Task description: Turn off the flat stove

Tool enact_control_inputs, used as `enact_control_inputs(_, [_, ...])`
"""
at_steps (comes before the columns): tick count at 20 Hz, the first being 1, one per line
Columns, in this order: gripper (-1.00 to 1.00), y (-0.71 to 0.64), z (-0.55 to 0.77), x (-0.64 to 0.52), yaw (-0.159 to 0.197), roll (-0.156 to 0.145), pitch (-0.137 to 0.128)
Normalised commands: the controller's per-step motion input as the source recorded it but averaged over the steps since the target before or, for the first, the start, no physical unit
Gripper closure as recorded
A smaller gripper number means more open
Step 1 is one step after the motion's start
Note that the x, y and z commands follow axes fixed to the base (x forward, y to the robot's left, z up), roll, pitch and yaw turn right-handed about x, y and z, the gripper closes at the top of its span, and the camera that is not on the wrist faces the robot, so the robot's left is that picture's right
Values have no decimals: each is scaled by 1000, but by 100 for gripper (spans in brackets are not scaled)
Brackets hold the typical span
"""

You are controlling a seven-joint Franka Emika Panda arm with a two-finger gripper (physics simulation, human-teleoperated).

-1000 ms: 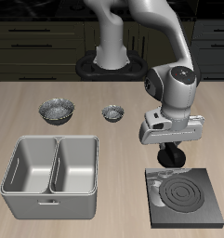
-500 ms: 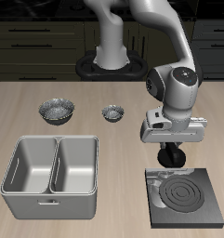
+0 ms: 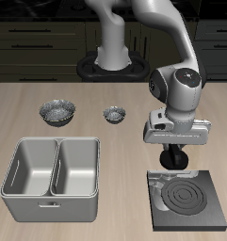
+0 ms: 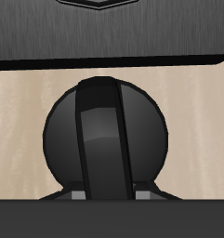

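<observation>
**Gripper low over the stove's back corner**

Here the flat stove (image 3: pixel 187 200) sits at the table's front edge, a low dark-grey square slab beside the grey double-basin tray (image 3: pixel 51 179). Its concentric burner rings look dark grey, with no red glow. In the wrist view a dark round knob (image 4: pixel 105 138) with a raised bar across it fills most of the frame, pale wood table (image 4: pixel 20 112) behind it and the stove's dark edge beyond.

The knob is largely visible in the exterior view below the gripper (image 3: pixel 171 162), but contact between fingers and knob is hard to confirm; the fingers seem to sit right at it. Whether they are apart or pressed together, I cannot tell, since only two small grey pads peek out in the wrist view.

The arm reaches forward from its base at the table's back, wrist pointing straight down over the stove's back corner. Farther back, two small metal bowls (image 3: pixel 56 112) (image 3: pixel 114 114) stand apart on the table.
</observation>
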Motion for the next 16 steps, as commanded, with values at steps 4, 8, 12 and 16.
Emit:
enact_control_inputs(4, [100,37,34,-2,-62,7,3])
enact_control_inputs(8, [100,52,49,14,-71,13,3])
enact_control_inputs(12, [100,65,6,18,-60,18,8])
enact_control_inputs(16, [100,76,11,76,-91,28,2])
